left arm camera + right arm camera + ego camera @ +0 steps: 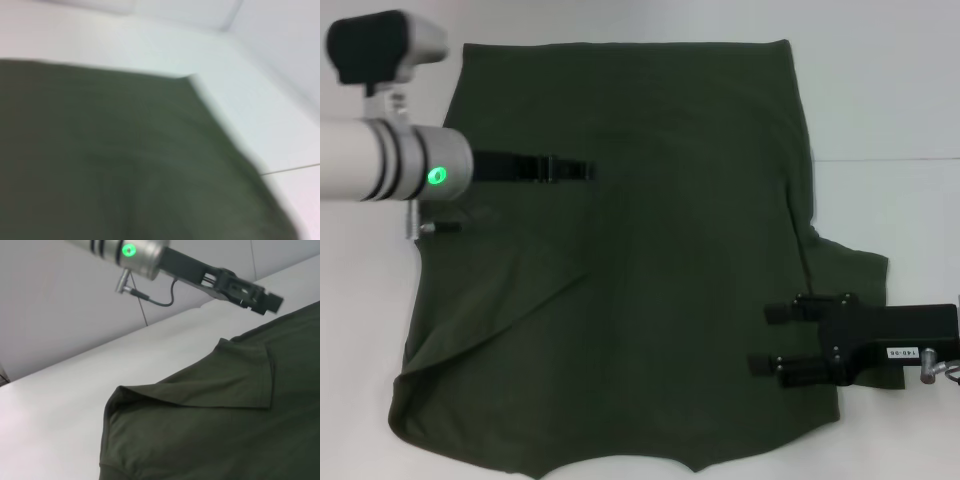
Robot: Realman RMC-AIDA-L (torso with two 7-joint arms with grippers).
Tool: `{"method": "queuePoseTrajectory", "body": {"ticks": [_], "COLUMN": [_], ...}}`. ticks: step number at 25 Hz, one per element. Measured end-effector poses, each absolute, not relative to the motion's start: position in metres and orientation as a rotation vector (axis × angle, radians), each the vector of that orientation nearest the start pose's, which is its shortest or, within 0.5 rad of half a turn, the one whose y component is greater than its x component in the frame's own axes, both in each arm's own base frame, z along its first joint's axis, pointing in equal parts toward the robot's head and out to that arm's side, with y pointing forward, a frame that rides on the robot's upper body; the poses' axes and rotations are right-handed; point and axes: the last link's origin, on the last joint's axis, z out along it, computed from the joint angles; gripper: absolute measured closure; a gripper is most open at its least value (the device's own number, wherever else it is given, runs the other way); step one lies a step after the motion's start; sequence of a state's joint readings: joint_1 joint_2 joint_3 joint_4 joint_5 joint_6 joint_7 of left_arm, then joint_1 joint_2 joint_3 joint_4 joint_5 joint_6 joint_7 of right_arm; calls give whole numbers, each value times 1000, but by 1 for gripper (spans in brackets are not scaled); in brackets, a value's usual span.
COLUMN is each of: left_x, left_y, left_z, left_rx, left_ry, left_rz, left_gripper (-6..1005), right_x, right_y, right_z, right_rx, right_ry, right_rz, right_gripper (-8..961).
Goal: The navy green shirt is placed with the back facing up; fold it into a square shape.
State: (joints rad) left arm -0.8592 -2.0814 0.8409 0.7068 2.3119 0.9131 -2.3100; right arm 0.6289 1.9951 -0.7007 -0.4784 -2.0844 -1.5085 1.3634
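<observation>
The navy green shirt (640, 300) lies flat on the white table with its plain side up, and it fills most of the head view. Its left sleeve (480, 320) is folded inward over the body, also seen in the right wrist view as a flap (240, 375). The right sleeve (855, 275) still spreads outward. My left gripper (588, 170) reaches over the shirt's upper left part and hangs above the cloth (272, 302). My right gripper (761, 340) is open over the shirt's right side near the sleeve, with nothing between its fingers. The left wrist view shows the shirt's cloth (100, 160) and one corner.
The white table (900, 100) extends past the shirt on the right and top, with a thin seam line (890, 159) running across it. A pale wall (60, 300) rises behind the table's far edge.
</observation>
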Motion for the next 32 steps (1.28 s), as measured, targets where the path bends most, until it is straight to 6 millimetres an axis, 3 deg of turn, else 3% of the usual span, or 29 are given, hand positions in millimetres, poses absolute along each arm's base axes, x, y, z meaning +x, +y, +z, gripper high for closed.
{"method": "queuePoseTrajectory", "body": {"ticks": [7, 18, 21, 26, 32], "left_x": [-212, -255, -268, -275, -273], "left_y": [412, 330, 316, 310, 311], "left_z": [11, 2, -8, -15, -16], "left_rx": [-2477, -2694, -2719, -2724, -2729], "left_ry": [-995, -825, -842, -838, -807], "left_rz": [-746, -870, -827, -808, -812], "left_gripper": [59, 60, 60, 59, 59], "right_x": [262, 258, 256, 251, 248], "right_y": [349, 356, 359, 362, 377], "right_z": [0, 3, 5, 6, 32], "right_rx": [-2821, -2795, -2777, -2760, -2621], "right_ry": [705, 772, 798, 891, 1328], "right_rz": [578, 595, 612, 633, 637], "right_gripper": [52, 52, 52, 52, 52]}}
